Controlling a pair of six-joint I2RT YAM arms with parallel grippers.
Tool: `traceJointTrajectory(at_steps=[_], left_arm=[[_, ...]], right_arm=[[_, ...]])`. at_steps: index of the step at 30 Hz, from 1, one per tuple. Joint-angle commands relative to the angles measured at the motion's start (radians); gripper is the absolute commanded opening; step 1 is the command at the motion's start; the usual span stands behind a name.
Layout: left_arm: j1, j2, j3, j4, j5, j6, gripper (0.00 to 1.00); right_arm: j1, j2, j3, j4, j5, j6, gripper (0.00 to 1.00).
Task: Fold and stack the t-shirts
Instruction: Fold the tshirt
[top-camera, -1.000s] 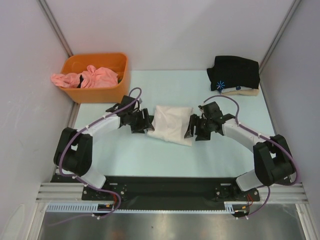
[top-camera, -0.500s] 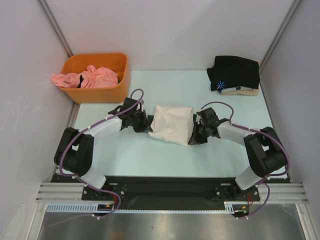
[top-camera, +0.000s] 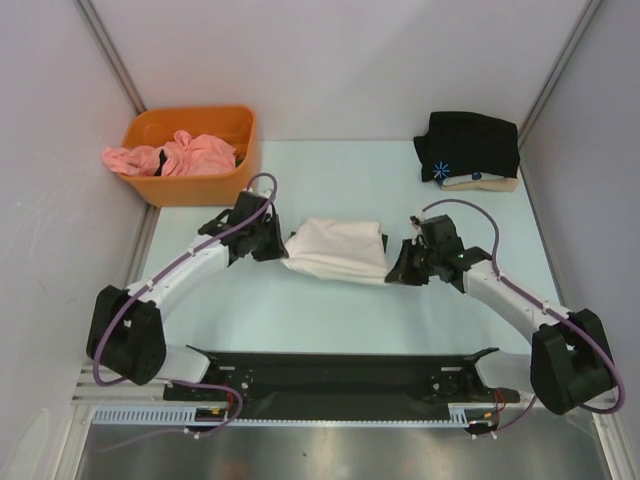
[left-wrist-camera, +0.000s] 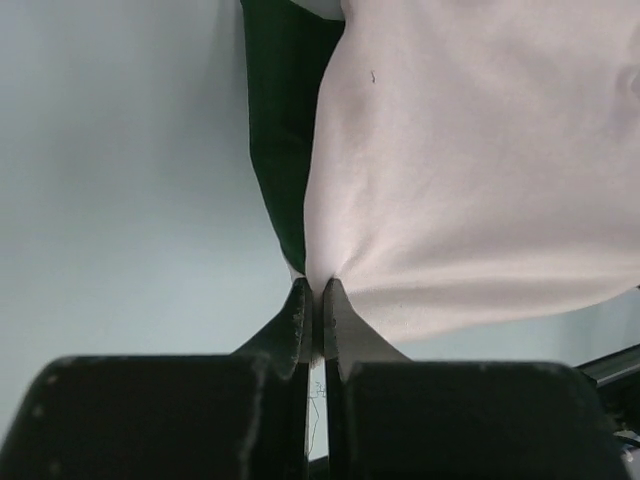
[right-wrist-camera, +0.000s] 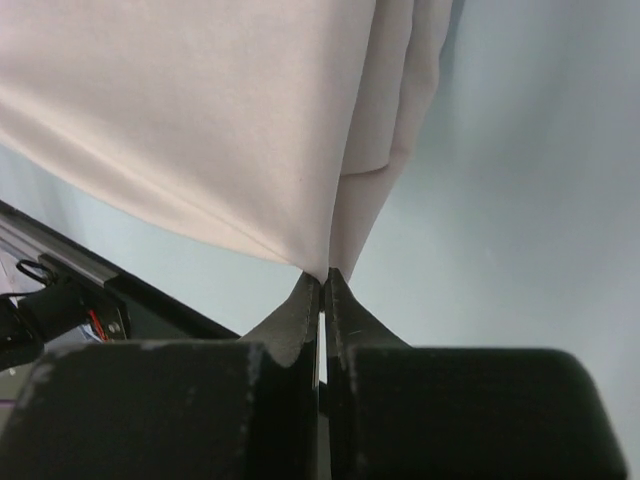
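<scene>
Cream t-shirt (top-camera: 338, 250) stretches mid-table, long axis left to right between my arms, left gripper (top-camera: 283, 250) pinched tight on its left edge, right gripper (top-camera: 392, 272) clamped on its right, black folded shirt (top-camera: 470, 145) nearer my right arm, green sleeve (left-wrist-camera: 280, 130) plain only on left wrist.

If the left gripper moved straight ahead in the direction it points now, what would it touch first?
The cream t-shirt: the left gripper is shut on its edge, so the cloth lies directly ahead. Farther along, probably the right gripper at the opposite edge.
</scene>
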Motion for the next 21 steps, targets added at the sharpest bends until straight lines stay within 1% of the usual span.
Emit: traceJointTrajectory(at_steps=[1,3,5,6,7,8,9,10,11,12,14,15,16,17,18,20,21], left_arm=[[0.005,-0.019,-0.060,-0.014,-0.058,0.038,0.03],[-0.001,-0.025,-0.129,0.003,-0.045,0.029,0.07],[-0.020,-0.033,-0.177,0.011,-0.045,0.015,0.21],[-0.024,-0.034,-0.180,-0.018,-0.053,0.009,0.28],[-0.027,-0.039,-0.180,-0.038,-0.058,0.003,0.50],[-0.033,-0.069,-0.179,-0.072,-0.062,0.001,0.69],[-0.032,-0.092,-0.174,-0.086,-0.070,-0.002,0.69],[-0.034,-0.120,-0.166,-0.099,-0.109,-0.002,0.75],[-0.034,-0.143,-0.133,-0.115,-0.123,-0.002,0.75],[-0.032,-0.181,-0.111,-0.127,-0.134,0.001,0.74],[-0.034,-0.203,-0.055,-0.109,-0.104,0.015,0.72],[-0.032,-0.209,-0.044,-0.068,-0.093,0.021,0.71],[-0.034,-0.206,-0.033,-0.040,-0.052,0.026,0.70],[-0.043,-0.197,-0.022,-0.012,0.000,0.024,0.69],[-0.043,-0.185,-0.022,0.049,0.026,0.020,0.68],[-0.056,-0.119,-0.019,0.103,0.103,-0.006,0.67],[-0.061,-0.094,-0.022,0.159,0.132,-0.016,0.66]], right_arm=[[0.026,-0.017,-0.061,-0.058,0.033,0.011,0.00],[0.067,-0.017,-0.096,-0.049,0.039,0.025,0.00],[0.113,-0.018,-0.119,-0.052,0.053,0.046,0.00],[0.129,-0.021,-0.133,-0.068,0.062,0.052,0.00],[0.141,-0.036,-0.135,-0.084,0.090,0.063,0.05],[0.161,-0.053,-0.129,-0.117,0.107,0.068,0.49],[0.163,-0.072,-0.129,-0.133,0.125,0.072,0.69],[0.163,-0.095,-0.115,-0.147,0.159,0.077,0.83],[0.158,-0.148,-0.107,-0.157,0.173,0.079,0.94],[0.150,-0.170,-0.093,-0.170,0.179,0.074,1.00],[0.120,-0.210,-0.047,-0.159,0.155,0.056,1.00],[0.110,-0.210,-0.034,-0.126,0.135,0.051,0.99],[0.098,-0.207,-0.003,-0.104,0.095,0.051,0.98],[0.094,-0.173,0.015,-0.084,0.077,0.048,0.98],[0.094,-0.152,0.029,-0.035,0.055,0.048,0.98],[0.092,-0.089,0.077,0.023,0.012,0.049,0.97],[0.090,-0.023,0.098,0.069,0.004,0.051,0.97]])
